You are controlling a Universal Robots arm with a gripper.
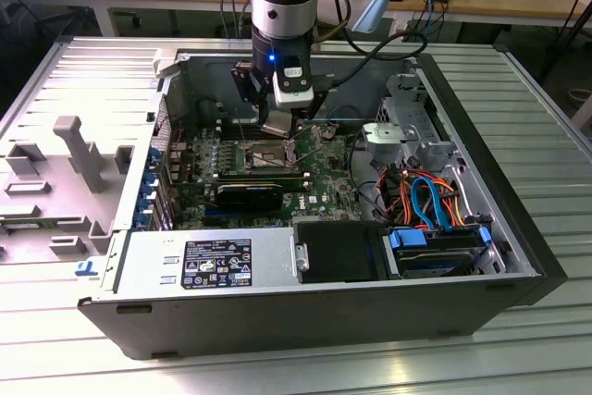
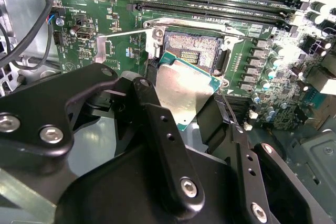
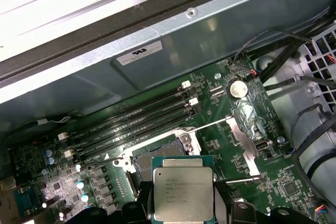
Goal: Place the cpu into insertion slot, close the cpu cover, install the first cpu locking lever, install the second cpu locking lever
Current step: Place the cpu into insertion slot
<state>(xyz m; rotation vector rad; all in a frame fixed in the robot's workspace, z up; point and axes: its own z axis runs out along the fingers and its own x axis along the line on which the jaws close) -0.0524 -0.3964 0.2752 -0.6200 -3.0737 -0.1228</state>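
One end effector, clenched on the cpu — held close by the insertion slot

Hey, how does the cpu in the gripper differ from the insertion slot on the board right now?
The cpu has a light silvery top; the insertion slot is dark inside with a silver rim. The cpu is clamped in the gripper, not seated; the insertion slot sits fixed on the green motherboard, uncovered and empty. Both are square, with about the same footprint.
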